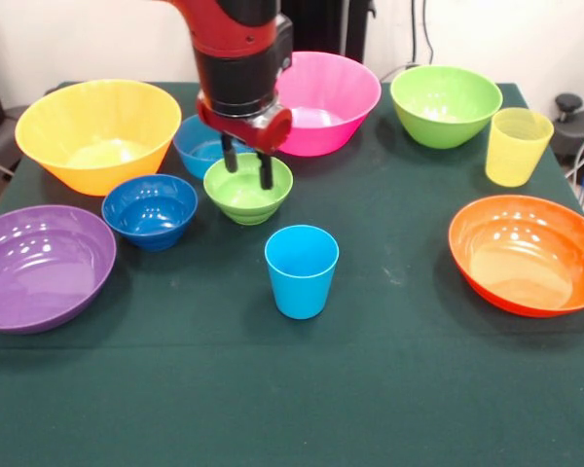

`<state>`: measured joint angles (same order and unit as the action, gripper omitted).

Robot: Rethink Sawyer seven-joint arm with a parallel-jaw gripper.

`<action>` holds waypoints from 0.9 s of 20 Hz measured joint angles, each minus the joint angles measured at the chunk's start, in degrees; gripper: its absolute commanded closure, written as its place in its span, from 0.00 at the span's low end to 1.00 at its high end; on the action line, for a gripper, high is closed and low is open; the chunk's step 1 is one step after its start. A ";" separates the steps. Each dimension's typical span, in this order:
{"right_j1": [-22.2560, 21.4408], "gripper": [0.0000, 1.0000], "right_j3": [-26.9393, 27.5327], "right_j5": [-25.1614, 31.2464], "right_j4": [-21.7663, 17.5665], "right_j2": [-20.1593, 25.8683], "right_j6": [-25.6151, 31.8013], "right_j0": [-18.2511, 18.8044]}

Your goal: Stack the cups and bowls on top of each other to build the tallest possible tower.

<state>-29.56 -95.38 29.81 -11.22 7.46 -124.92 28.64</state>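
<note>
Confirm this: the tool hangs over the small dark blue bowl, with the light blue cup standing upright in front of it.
Not quite. In the front view the tool hangs over the small lime green bowl, not the dark blue bowl. The light blue cup does stand upright in front.

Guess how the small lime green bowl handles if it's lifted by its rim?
The small lime green bowl looks like thin glossy plastic, so probably light and stiff but slippery. A one-sided rim pinch may let it swing. The end effector is over its inside, fingers apart.

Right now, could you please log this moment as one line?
stage: no stacking yet | hand: open, over small lime green plastic bowl | light blue plastic cup: upright, alone
</note>
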 measured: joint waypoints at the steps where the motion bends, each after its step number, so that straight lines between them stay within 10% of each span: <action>1: -0.08 0.00 0.19 0.35 0.00 -0.01 0.00 0.18; 18: -1.91 0.00 3.02 5.53 -0.23 0.03 0.00 4.48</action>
<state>-31.47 -92.35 35.33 -11.44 7.49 -124.92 33.12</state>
